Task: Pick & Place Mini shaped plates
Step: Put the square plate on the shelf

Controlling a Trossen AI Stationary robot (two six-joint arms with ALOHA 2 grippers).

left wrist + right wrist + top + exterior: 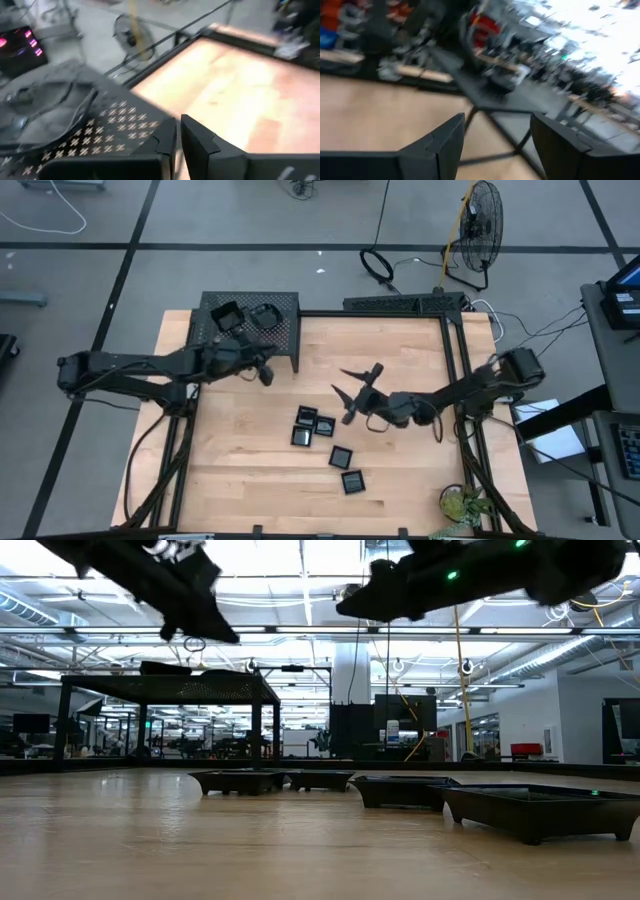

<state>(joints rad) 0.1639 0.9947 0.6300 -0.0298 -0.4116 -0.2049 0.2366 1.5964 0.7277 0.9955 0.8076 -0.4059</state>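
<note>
A: High view first: where are the plates (322,438)?

B: Five lie loose on the tabletop (240,470), in its middle. More sit on the rack (250,320) at the far left corner.

A: Which hand is nearer to the loose ones?

B: The right hand (353,388). It hangs above the tabletop, fingers spread, empty. The plates lie just toward the front from it, slightly to the left.

A: And the left hand (262,372)?

B: Clenched, empty, beside the rack's front edge.
</note>
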